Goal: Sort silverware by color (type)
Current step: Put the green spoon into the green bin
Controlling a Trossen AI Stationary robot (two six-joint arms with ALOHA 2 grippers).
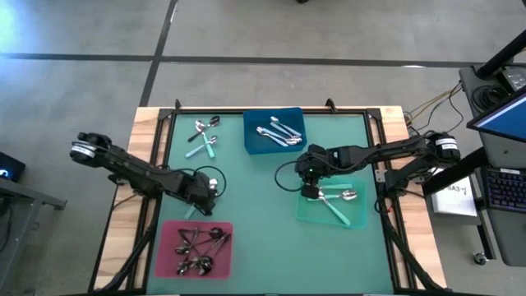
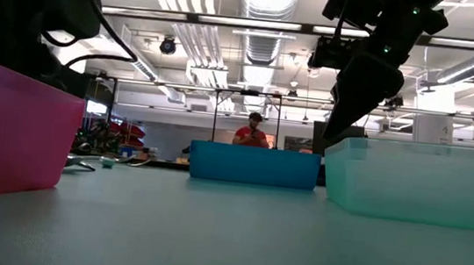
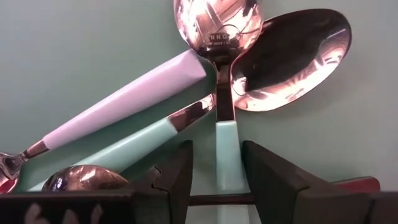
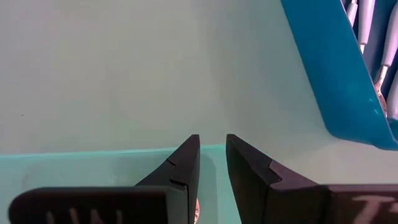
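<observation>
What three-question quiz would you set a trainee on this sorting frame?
1. What colour is the handle of the spoon right in front of the left gripper?
2. Over which tray's edge does the right gripper hang? A pink, B blue, C green.
3. True or false: the blue tray holds all-silver spoons.

Key: 1 teal. 2 C, the green tray. 3 false.

Pink tray's (image 1: 167, 247) dark spoons (image 1: 200, 247) tangle, too small to count.
</observation>
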